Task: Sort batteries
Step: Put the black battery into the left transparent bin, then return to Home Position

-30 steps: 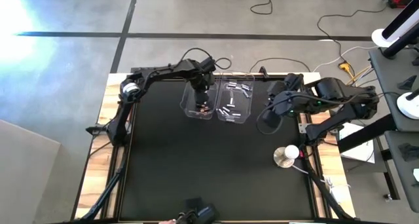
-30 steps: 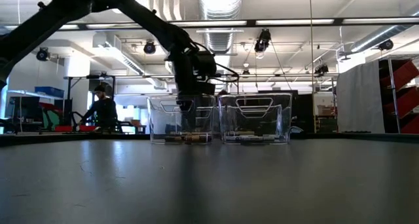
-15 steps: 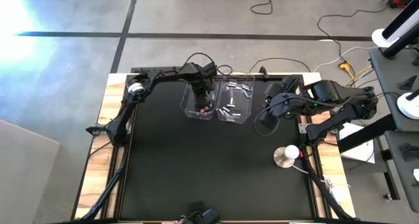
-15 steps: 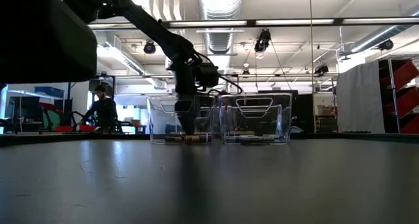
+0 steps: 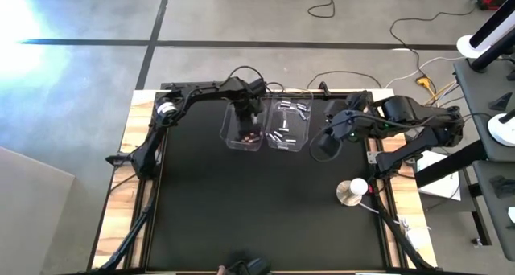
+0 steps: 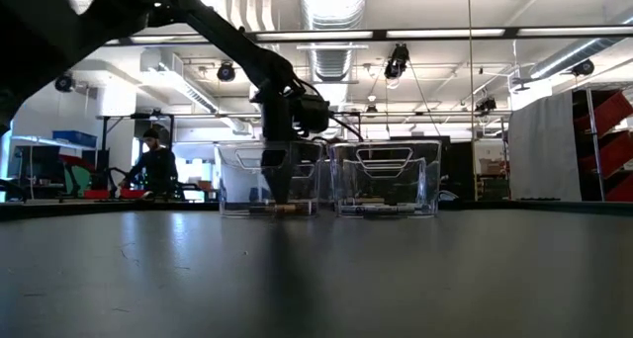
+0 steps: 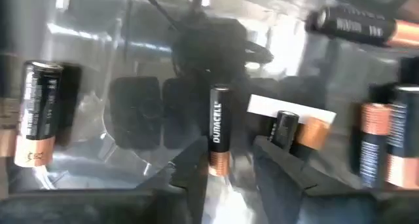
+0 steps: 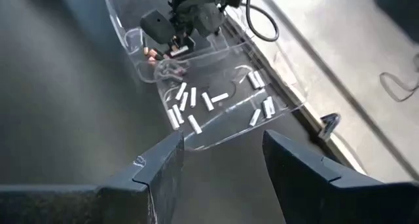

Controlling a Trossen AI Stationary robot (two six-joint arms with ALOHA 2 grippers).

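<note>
Now, left pincer [image 7: 226,178] part-open, dark battery [image 7: 218,130] btwn tips.

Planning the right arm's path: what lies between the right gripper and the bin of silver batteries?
In the right wrist view, only bare dark table separates the open right gripper from the bin of silver batteries.

My dark, copper-ended batteries [image 7: 218,130] lie loose at mixed angles in one clear bin [image 5: 229,135]; the silver-white ones [image 8: 188,101] lie scattered in the neighbouring bin [image 5: 302,136].
</note>
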